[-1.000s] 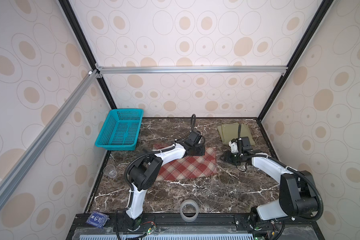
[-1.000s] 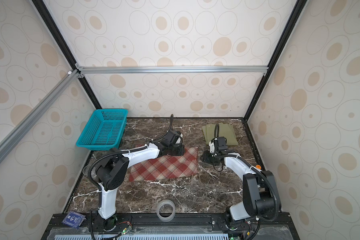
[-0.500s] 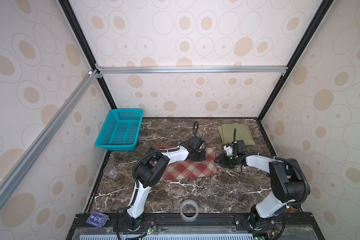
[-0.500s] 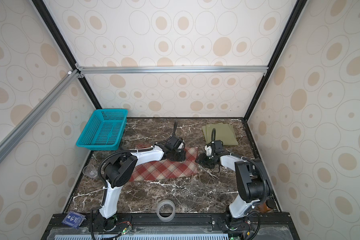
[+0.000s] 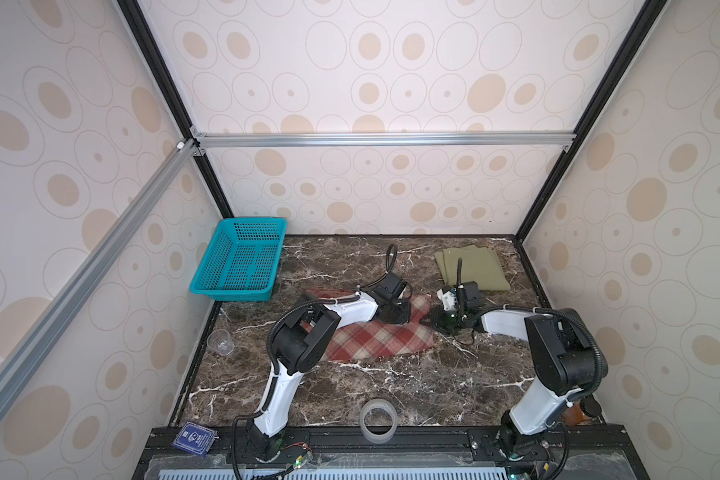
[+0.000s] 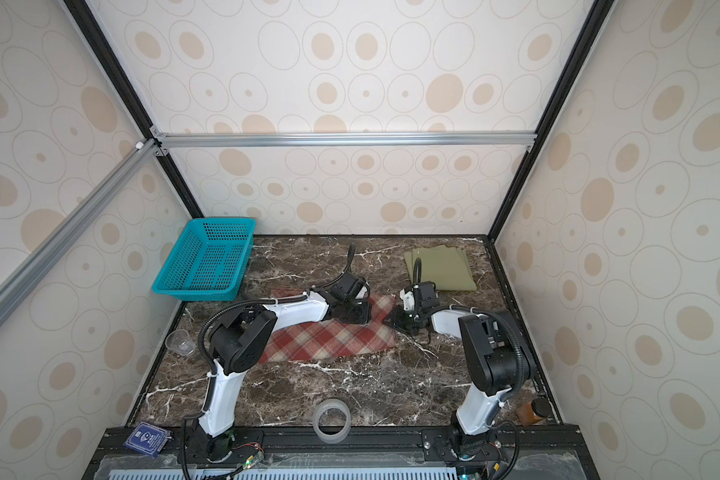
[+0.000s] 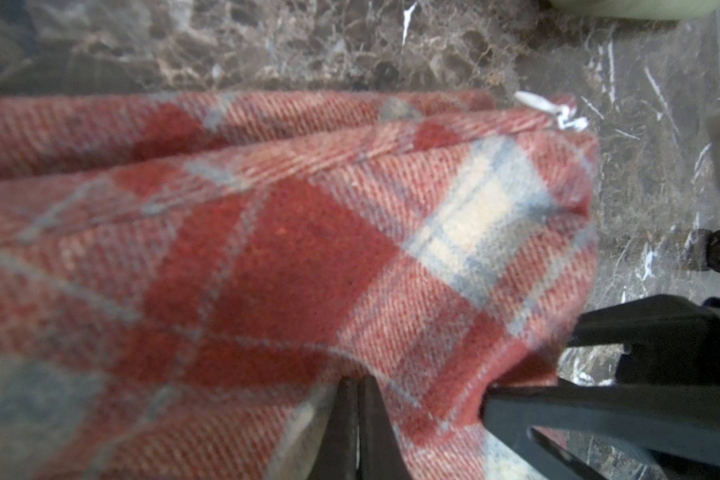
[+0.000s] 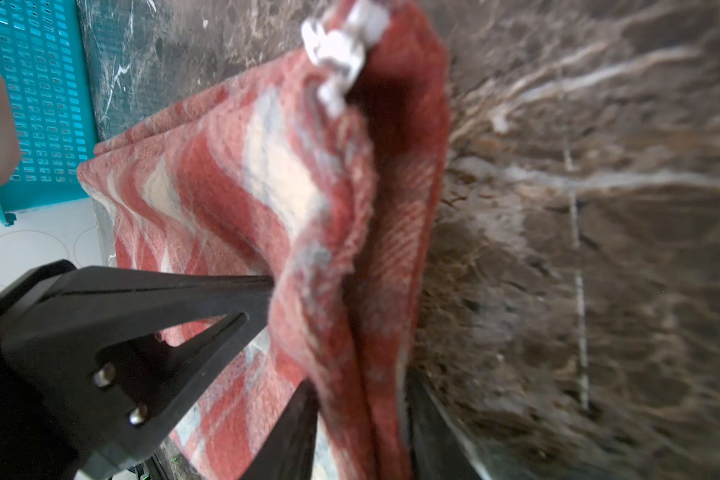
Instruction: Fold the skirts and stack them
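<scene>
**Two grippers meet at one corner of the plaid skirt**

Along the front rail, out of the working area, lie a tape roll, a blue card pack and a brown bottle, with a clear cup by the left wall; none of these belongs to the task. In the middle of the marble table the plaid skirt lies spread, and both arms converge on its right-hand end, presumably so that two holds can carry the edge over in a fold. The left gripper has its fingers pressed together, pinching a pucker of the woolly cloth just inside the edge. The right gripper comes in from the side with its jaws partway apart, set on either side of the doubled edge; the cloth fills the gap between them, but whether they grip the edge yet, and how firmly, I cannot tell. Near a white tag that edge stands raised off the table, which does not settle whether the right gripper holds it or it is simply a loose fold. Farther back on the right, the olive skirt lies flat and folded by the rear wall, likely parked as the base of the stack. In the far left corner the teal basket sits by the wall, well apart from both garments.
</scene>
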Tool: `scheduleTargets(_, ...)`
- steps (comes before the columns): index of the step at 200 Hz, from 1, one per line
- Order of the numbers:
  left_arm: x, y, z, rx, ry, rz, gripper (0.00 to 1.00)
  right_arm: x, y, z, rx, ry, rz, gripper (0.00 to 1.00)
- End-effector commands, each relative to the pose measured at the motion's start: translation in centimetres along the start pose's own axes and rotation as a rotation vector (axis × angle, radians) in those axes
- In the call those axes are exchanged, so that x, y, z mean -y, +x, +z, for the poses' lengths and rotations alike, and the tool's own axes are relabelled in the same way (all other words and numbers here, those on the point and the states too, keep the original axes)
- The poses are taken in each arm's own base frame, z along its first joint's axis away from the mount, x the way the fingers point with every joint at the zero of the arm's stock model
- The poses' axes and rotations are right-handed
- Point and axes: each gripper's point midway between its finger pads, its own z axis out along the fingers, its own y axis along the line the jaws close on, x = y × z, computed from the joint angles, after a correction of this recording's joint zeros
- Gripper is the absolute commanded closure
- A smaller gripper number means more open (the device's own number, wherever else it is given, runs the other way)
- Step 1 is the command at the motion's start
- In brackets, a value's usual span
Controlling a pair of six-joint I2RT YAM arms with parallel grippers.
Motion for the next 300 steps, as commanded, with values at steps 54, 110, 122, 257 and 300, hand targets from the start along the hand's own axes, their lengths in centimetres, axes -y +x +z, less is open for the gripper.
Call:
scheduleTargets(54,-1.2,2.8,1.8,-0.083,-0.031,-0.009,0.94,1.6,2.1,1.6,-0.054,0.045,0.047,0.71)
scheduleTargets(110,-0.9,3.1,2.2,-0.092,-0.027,-0.004,0.94,1.3,2.3,2.1,-0.067,0.030,0.044,0.59)
scheduleTargets(122,-0.8,3.0,2.2,-0.090,-0.025,-0.001,0.94,1.2,2.2,2.2,-0.066,0.023,0.045,0.60)
scheduleTargets(257,-0.2,-0.1,-0.6,-0.004,0.010,-0.012,0.97,-2.0,0.5,-0.3,-0.009,0.023,-0.036,1.00)
scheduleTargets(300,-2.9,-2.5,-5.0,0.085,0.005,-0.061,0.97,-2.4,-0.6,-2.4,-0.008,0.101,-0.090,1.00)
